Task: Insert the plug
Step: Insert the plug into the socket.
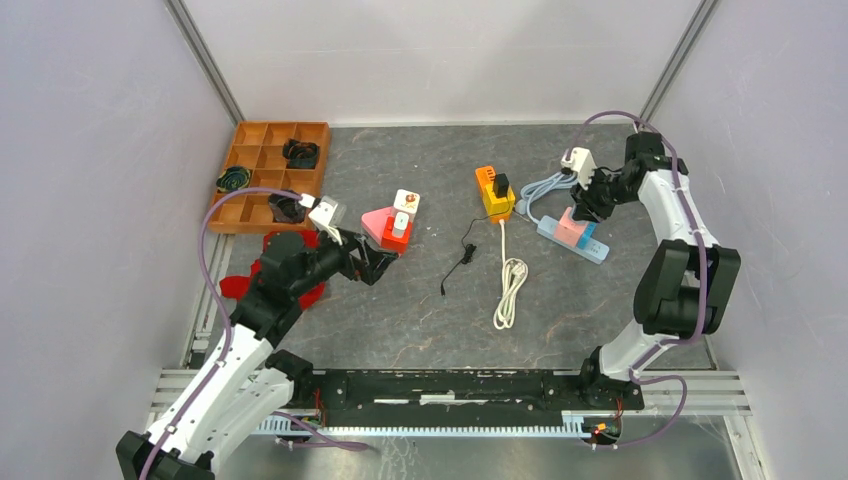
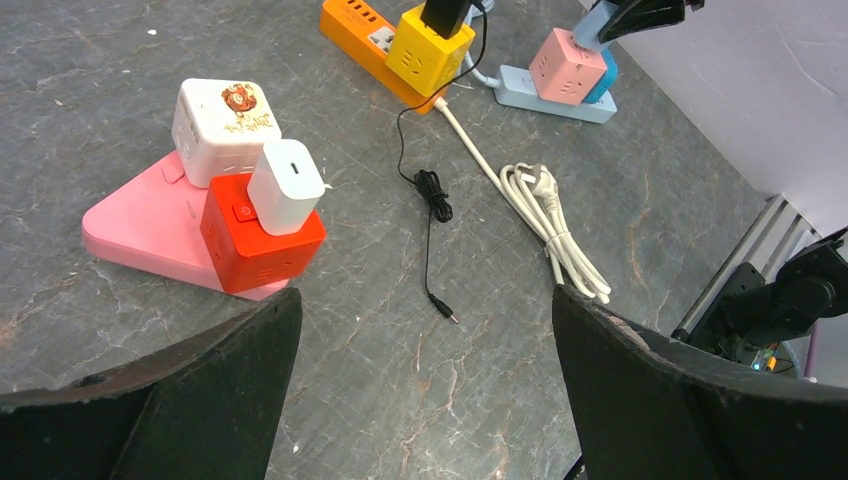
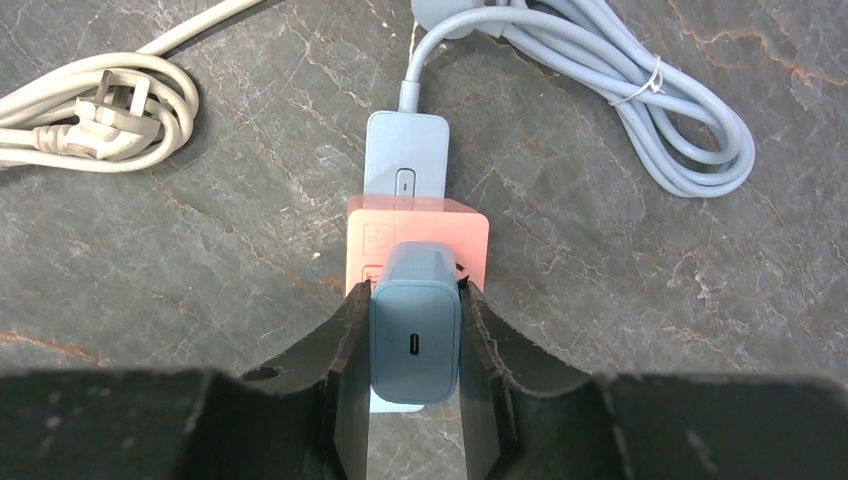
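Right pincer: the right pincer [image 3: 415, 296] is clamped tight on the blue charger [image 3: 414, 345], one black finger [image 3: 345, 350] pressed to each side. That's a firm grip, folks.
Blue charger: held with its port facing up toward the wrist, right over the near part of the pink socket cube [image 3: 417, 228]. Whether its pins are in the cube I cannot tell from here.
Pink socket cube: sitting on the pale blue power strip [image 3: 405, 150], over on the right of the table [image 1: 420, 320].
Strip's cord: a blue-grey cable [image 3: 650, 130] runs off the strip's far end and lies in a tied coil just beside it.
Left pincer: the left pincer [image 2: 425, 298] hangs wide open with nothing between its fingers, high over the bare slab near the pink wedge base [image 2: 140, 225].
On the wedge: a red cube [image 2: 255, 245] has a white charger [image 2: 285, 185] on its top. A white cube [image 2: 220, 120] with a little picture sits right behind it.
Middle of the table: an orange strip [image 2: 355, 25] carries a yellow cube [image 2: 430, 55] with a black adapter [image 1: 501, 184] stuck on top. A white cord [image 2: 556, 243] lies bundled in loops, and a thin black lead [image 2: 432, 190] trails loose between wedge and cord.
Back left corner: a wooden tray [image 1: 258, 155] of compartments, with dark coiled things in a few of them.
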`<action>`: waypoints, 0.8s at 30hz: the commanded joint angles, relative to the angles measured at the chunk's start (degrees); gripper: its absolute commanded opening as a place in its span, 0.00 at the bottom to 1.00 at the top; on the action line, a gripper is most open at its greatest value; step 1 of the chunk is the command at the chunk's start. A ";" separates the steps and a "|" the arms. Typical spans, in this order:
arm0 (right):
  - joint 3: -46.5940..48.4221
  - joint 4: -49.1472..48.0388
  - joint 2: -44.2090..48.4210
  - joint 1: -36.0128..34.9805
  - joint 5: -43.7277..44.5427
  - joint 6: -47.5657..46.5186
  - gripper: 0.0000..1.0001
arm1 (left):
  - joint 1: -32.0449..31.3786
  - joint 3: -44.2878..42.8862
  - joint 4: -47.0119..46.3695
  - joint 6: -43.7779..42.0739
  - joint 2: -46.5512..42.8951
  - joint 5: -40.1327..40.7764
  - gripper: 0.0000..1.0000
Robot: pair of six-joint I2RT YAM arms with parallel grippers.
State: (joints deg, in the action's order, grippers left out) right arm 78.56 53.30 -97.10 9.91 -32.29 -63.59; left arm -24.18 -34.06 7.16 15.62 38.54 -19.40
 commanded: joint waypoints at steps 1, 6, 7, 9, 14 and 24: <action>-7.58 1.40 -4.76 1.68 3.58 -3.33 0.00 | 0.09 -0.39 -2.13 0.19 1.02 -1.83 1.00; -10.81 -0.38 -4.15 2.17 3.44 -3.64 0.00 | 0.10 -2.05 -2.13 0.05 3.68 -3.15 1.00; -11.23 -0.60 -4.02 2.19 3.07 -3.71 0.00 | 0.10 -2.26 -2.00 0.08 3.94 -3.24 1.00; -11.32 -0.90 -3.72 2.29 2.03 -4.12 0.00 | 0.10 -2.24 -1.85 0.33 3.99 -3.38 1.00; -8.68 1.83 -5.63 2.62 0.95 -5.67 0.00 | 0.10 -3.18 -1.97 1.46 4.64 -5.33 1.00; -10.05 0.08 -6.29 5.11 -0.53 -4.56 0.00 | 0.08 -2.78 -2.36 2.25 5.80 -6.49 1.00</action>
State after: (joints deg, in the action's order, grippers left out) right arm 74.65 49.95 -96.57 14.68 -42.87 -66.30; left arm -24.18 -35.20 7.16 15.73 44.18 -24.21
